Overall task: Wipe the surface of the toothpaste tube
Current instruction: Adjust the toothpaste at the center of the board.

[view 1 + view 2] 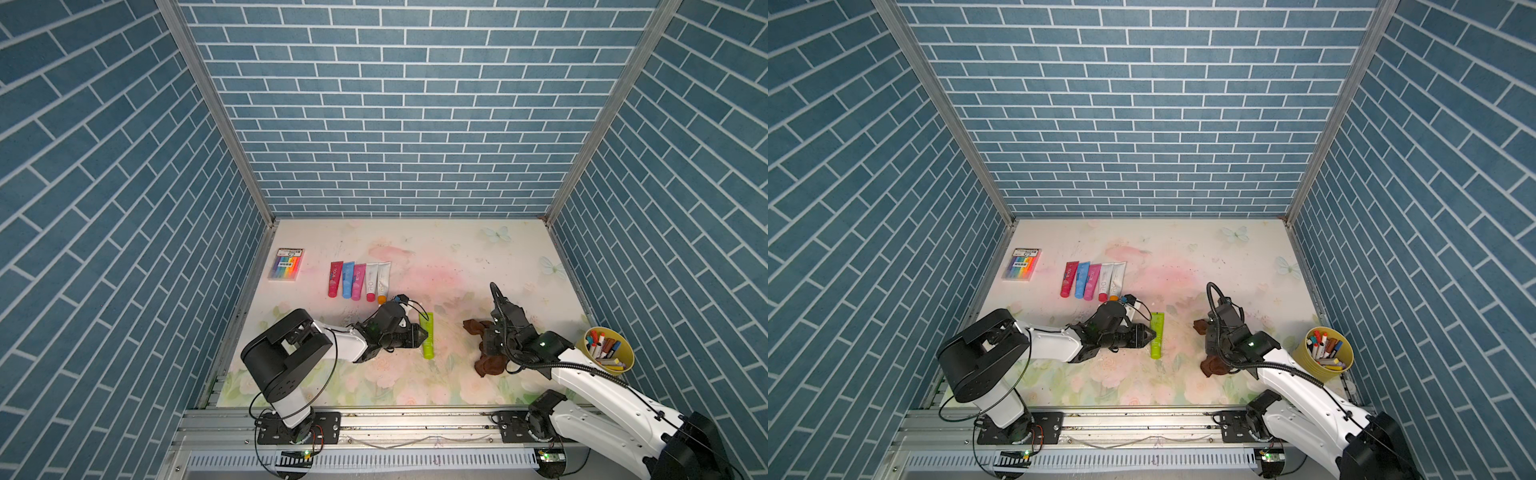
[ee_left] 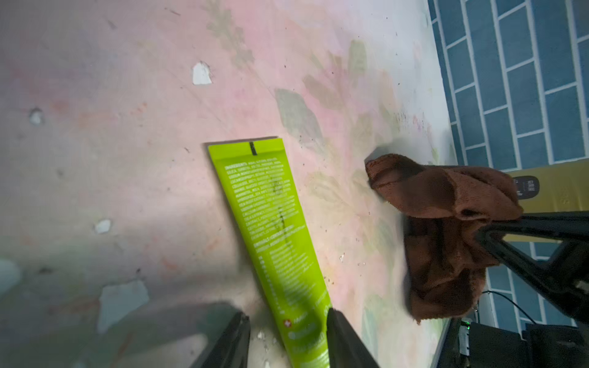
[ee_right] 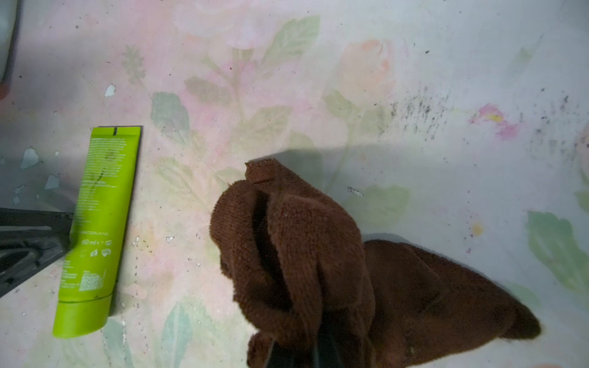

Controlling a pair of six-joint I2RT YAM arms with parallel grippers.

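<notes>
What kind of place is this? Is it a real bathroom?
Probably a pretend bathroom for robot practice: blue tile-look walls, toothpaste tubes on a flowery table, and two robot arms bolted to a metal rail.

The toothpaste tube point(image 3: 102, 207) is showing smooth matt plastic, the brown cloth point(image 3: 302, 248) is looking nubbly, the tabletop point(image 3: 414, 79) scuffed.

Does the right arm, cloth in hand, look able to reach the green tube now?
Probably yes. Only bare table lies between the brown cloth and the green tube. The left hand straddles the tube near its middle, so the crimped half lies uncovered.
</notes>
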